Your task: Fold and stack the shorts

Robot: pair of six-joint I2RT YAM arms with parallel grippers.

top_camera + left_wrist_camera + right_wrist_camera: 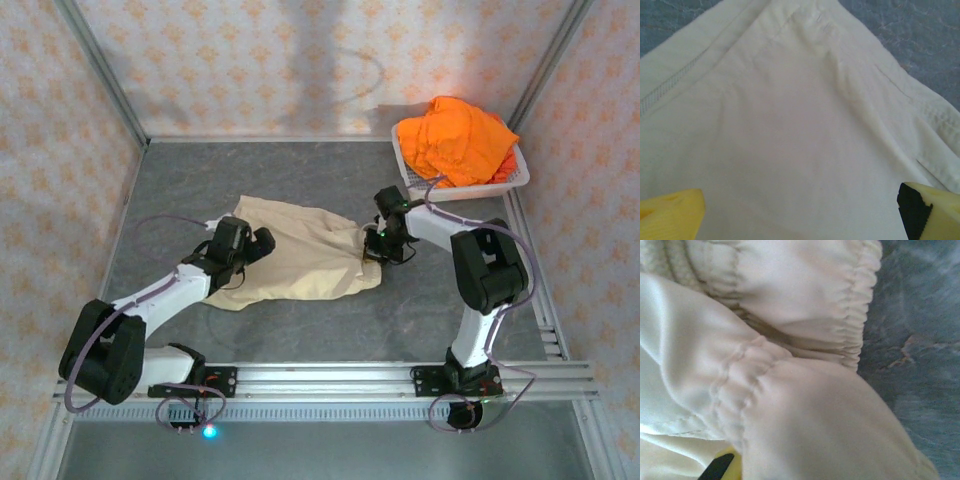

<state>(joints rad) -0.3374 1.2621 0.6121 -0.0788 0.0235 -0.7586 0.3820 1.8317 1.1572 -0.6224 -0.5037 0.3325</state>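
Bunched beige shorts over the clamped, mostly hidden right fingers.

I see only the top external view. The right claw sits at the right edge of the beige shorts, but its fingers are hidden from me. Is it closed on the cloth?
Observer: Yes. The right wrist view shows the right claw shut, with the gathered elastic waistband of the beige shorts bunched over it.
Operator: And the left claw, does it hold something?
Observer: No. In the left wrist view the left claw is open; its yellow fingers stand wide apart over the cloth.
Operator: Is the cloth under it flat?
Observer: Mostly smooth, with one soft fold and a stitched seam toward the upper left.
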